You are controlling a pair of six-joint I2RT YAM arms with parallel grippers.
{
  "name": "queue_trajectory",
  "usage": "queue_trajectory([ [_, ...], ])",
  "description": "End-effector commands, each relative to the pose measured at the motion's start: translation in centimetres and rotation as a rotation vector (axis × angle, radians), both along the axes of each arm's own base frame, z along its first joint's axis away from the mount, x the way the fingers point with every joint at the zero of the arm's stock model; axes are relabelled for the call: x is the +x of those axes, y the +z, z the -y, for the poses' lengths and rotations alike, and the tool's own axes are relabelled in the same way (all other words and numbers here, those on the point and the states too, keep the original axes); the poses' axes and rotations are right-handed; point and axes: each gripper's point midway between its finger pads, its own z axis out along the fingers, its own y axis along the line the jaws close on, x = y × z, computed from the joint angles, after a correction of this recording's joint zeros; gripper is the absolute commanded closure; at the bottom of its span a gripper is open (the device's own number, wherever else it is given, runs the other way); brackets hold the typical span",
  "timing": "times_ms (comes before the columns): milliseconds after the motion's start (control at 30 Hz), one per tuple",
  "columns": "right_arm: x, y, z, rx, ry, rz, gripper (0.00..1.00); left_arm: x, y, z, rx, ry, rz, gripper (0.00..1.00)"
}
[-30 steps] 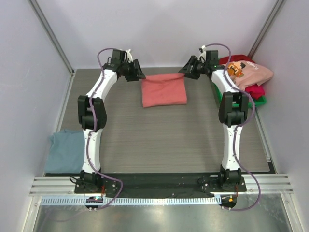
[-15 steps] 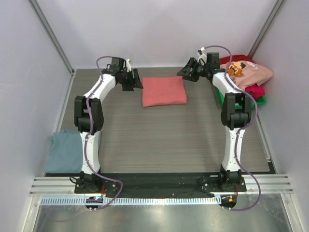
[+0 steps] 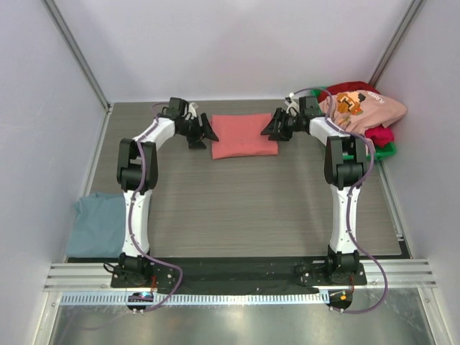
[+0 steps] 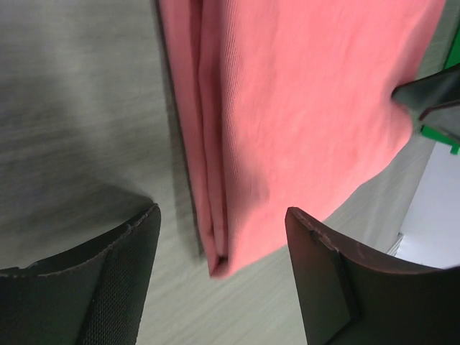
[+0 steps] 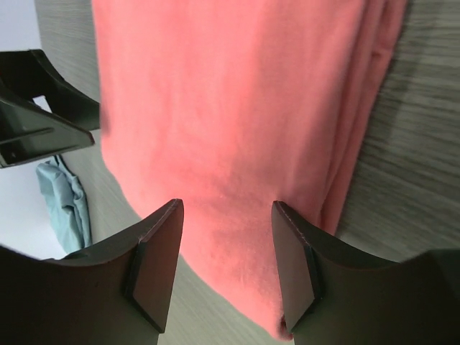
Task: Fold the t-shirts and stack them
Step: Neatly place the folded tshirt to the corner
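Where the salmon-red shirt (image 3: pixel 244 135) lies: folded into a rectangle, flat at the far middle of the table (image 3: pixel 251 208), between the two grippers.
Left gripper (image 4: pixel 219 223): at the shirt's left edge; jaws wide apart, nothing held; the layered fold edge and one corner of the shirt show in the gap between the fingers.
Right gripper (image 5: pixel 226 208): at the shirt's right edge; jaws spread wide, nothing clasped; cloth fills the view between the fingers.
Contact: whether any fingertip touches the cloth cannot be told.
Grey-blue shirt (image 3: pixel 97 223): at the table's near left edge, beside the left arm, well apart from the red one.
Pink shirt with orange print (image 3: pixel 366 108): heaped at the far right, on top of the crimson shirt (image 3: pixel 379 135).
Green bin (image 3: pixel 388 149): under that heap, only part of its rim showing.
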Motion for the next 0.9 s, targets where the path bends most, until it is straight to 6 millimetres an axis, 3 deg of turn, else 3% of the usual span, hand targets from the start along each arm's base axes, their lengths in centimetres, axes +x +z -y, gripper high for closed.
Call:
queue_trajectory([
  [0, 1.4, 0.4, 0.2, -0.041, 0.01, 0.064, 0.42, 2.0, -1.0, 0.7, -0.049, 0.013, 0.02, 0.28],
  [33, 1.4, 0.2, 0.3, -0.046, 0.009, 0.061, 0.42, 1.9, -2.0, 0.9, -0.057, 0.006, 0.0, 0.29],
  [267, 1.3, -2.4, 0.5, -0.08, 0.009, 0.022, 0.42, 2.0, -3.8, 3.2, -0.168, -0.024, -0.032, 0.44],
  [433, 0.8, -2.9, 0.4, -0.095, 0.021, 0.015, 0.42, 2.9, -4.1, 4.2, -0.235, -0.036, -0.018, 0.66],
  [533, 0.5, -2.7, 0.2, -0.102, 0.026, 0.016, 0.42, 3.2, -3.1, 4.8, -0.287, -0.059, 0.004, 0.81],
  [600, 0.5, -1.4, 0.2, -0.099, 0.029, 0.041, 0.42, 3.0, -2.2, 5.0, -0.307, -0.079, 0.018, 0.95],
  [633, 0.3, -0.9, 0.2, -0.099, 0.037, 0.052, 0.42, 2.7, -0.5, 5.0, -0.331, -0.101, 0.034, 0.98],
  [700, 0.3, 2.3, 0.3, -0.092, 0.047, 0.114, 0.42, 1.3, 0.3, 4.9, -0.361, -0.131, 0.013, 1.0],
  [733, 0.1, 3.2, 0.3, -0.093, 0.054, 0.132, 0.41, 0.3, 2.1, 4.8, -0.374, -0.16, 0.009, 1.0],
  [800, -0.2, 6.7, 0.6, -0.085, 0.058, 0.196, 0.41, -1.7, 2.5, 3.7, -0.364, -0.179, -0.033, 1.0],
  [867, -0.8, 8.2, 1.0, -0.088, 0.059, 0.222, 0.39, -4.1, 3.5, 2.2, -0.336, -0.223, -0.081, 1.0],
])
